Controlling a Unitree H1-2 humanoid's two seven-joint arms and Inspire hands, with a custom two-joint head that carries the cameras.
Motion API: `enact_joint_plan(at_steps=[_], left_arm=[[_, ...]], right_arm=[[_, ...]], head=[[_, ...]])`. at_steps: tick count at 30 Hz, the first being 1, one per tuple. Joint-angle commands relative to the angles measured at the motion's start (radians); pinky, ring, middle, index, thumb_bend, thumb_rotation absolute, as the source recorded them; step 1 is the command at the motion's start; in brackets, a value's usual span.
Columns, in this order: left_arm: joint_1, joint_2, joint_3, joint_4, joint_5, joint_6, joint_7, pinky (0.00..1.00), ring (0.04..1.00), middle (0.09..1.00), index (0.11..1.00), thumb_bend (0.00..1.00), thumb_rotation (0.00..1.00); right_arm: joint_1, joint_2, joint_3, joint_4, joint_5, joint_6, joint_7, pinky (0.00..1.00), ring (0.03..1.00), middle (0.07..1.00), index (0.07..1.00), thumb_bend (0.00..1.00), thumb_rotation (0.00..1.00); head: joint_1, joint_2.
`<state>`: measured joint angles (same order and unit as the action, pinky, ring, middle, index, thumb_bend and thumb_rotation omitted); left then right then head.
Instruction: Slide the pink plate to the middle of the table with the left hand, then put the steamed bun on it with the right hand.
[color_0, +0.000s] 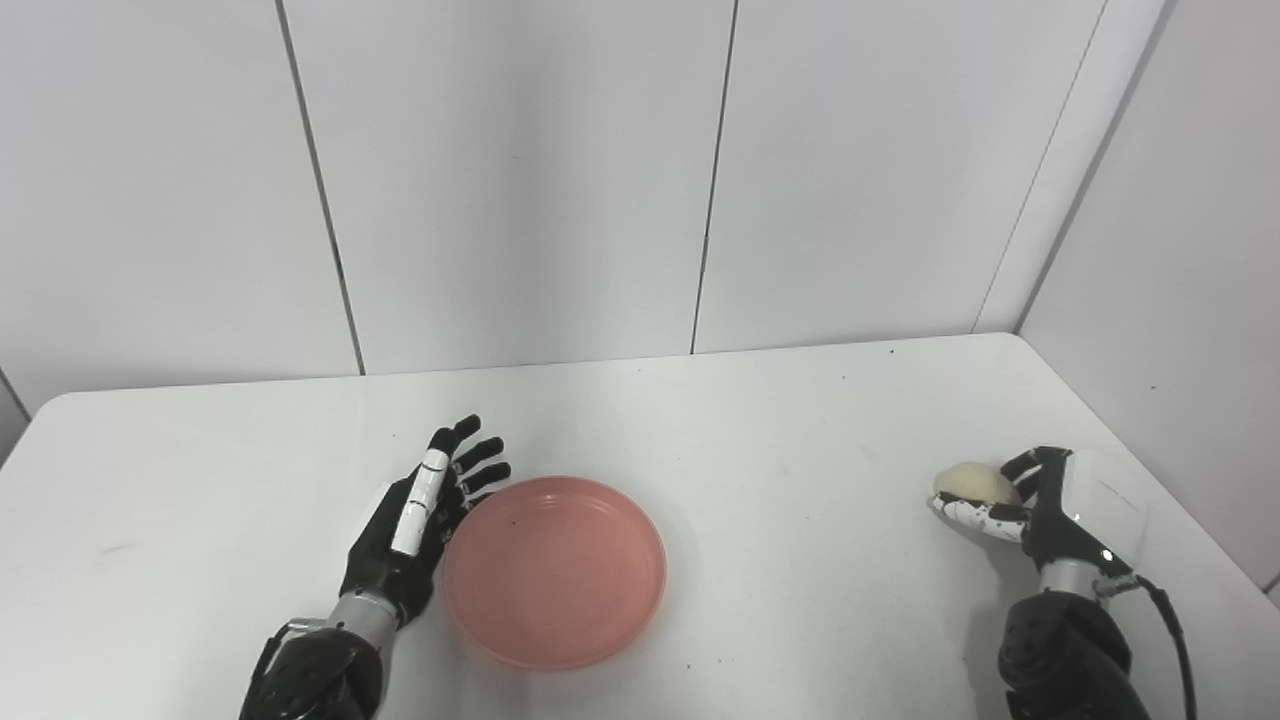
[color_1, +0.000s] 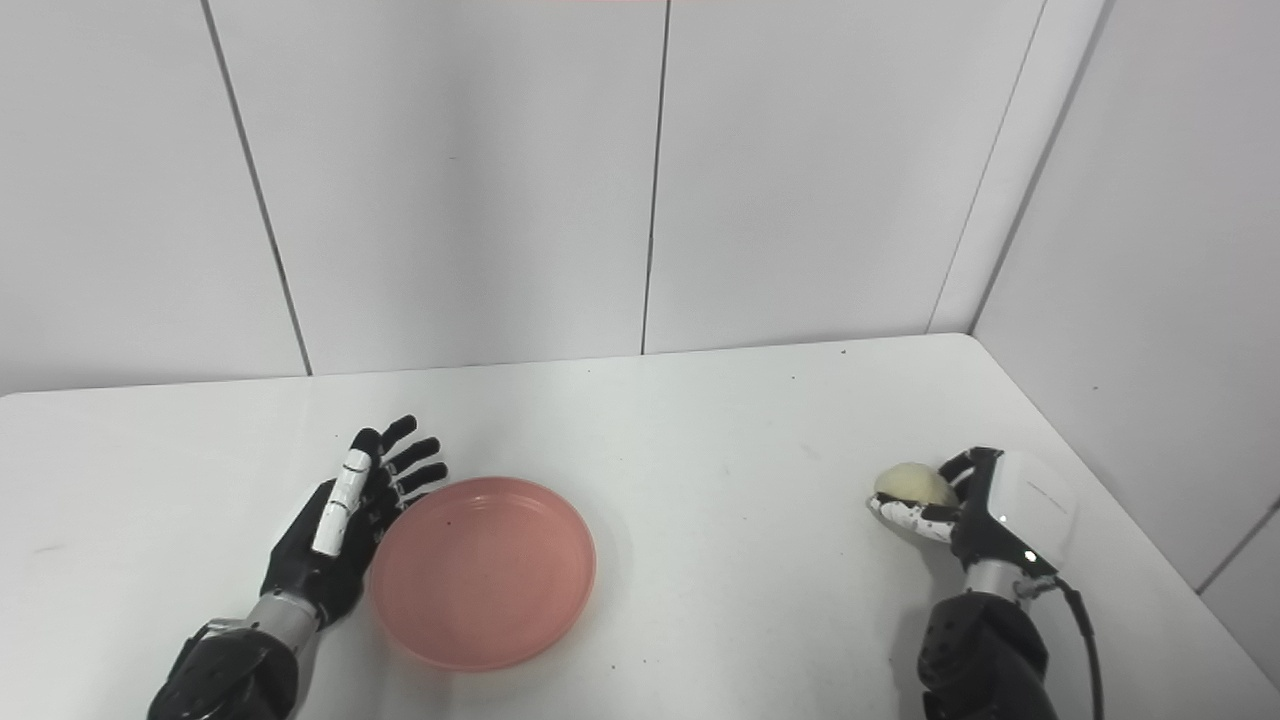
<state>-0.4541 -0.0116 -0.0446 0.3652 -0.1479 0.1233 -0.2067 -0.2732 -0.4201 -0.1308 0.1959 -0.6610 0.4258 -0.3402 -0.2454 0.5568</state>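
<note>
Nearest us on the white worktop (color_0: 760, 420) sits the pink plate (color_0: 555, 570), empty (rim up). Our left hand (color_0: 415, 520) lies flat against the plate's left edge, fingers (color_0: 470, 465) spread apart. Well to the plate's right, our right hand (color_0: 1020, 505) has its fingers clamped around the steamed bun (color_0: 975, 484), off the plate

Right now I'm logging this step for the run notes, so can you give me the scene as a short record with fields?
surface: white table
pink plate: flat on the table, near the middle, holds nothing
left hand: open, fingers straight, against the plate's left rim
steamed bun: held in the right hand, off to the plate's right
right hand: shut on the bun, near the table's right edge
bun on plate: not yet
</note>
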Motion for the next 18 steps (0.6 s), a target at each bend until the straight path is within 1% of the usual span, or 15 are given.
enact_joint_plan(at_steps=[1, 4, 8, 11, 15, 18], left_arm=[[-0.001, 0.004, -0.007, 0.017, 0.003, 0.022, -0.01, 0.75, 0.82, 0.87, 0.898, 0.71, 0.89], [-0.002, 0.002, -0.009, 0.019, 0.005, 0.024, -0.01, 0.75, 0.819, 0.867, 0.899, 0.72, 0.89], [-0.002, 0.0, -0.012, 0.016, 0.009, 0.029, -0.006, 0.75, 0.819, 0.867, 0.904, 0.71, 0.9], [-0.004, 0.0, -0.014, 0.02, 0.01, 0.027, -0.006, 0.74, 0.815, 0.864, 0.905, 0.72, 0.9], [-0.008, -0.003, -0.019, 0.03, 0.013, 0.021, -0.003, 0.74, 0.813, 0.863, 0.908, 0.72, 0.9], [-0.01, -0.006, -0.023, 0.033, 0.015, 0.023, 0.001, 0.75, 0.813, 0.862, 0.906, 0.71, 0.9]], right_arm=[[0.013, -0.005, 0.01, -0.031, 0.006, -0.039, -0.013, 0.22, 0.273, 0.357, 0.475, 0.53, 0.15], [0.023, -0.008, 0.024, -0.078, 0.006, -0.065, -0.017, 0.23, 0.278, 0.361, 0.478, 0.53, 0.15], [0.036, 0.004, 0.048, -0.184, -0.005, -0.088, -0.018, 0.23, 0.288, 0.374, 0.483, 0.52, 0.16], [0.042, 0.007, 0.063, -0.243, -0.007, -0.105, -0.01, 0.24, 0.29, 0.378, 0.485, 0.52, 0.16], [0.05, 0.013, 0.091, -0.336, -0.028, -0.099, 0.023, 0.25, 0.308, 0.403, 0.489, 0.52, 0.17], [0.051, 0.022, 0.108, -0.399, -0.03, -0.116, 0.043, 0.26, 0.324, 0.424, 0.49, 0.52, 0.16]], head=[[0.003, 0.0], [0.005, 0.0], [0.009, -0.002], [0.009, -0.003], [0.017, -0.01], [0.022, -0.015]])
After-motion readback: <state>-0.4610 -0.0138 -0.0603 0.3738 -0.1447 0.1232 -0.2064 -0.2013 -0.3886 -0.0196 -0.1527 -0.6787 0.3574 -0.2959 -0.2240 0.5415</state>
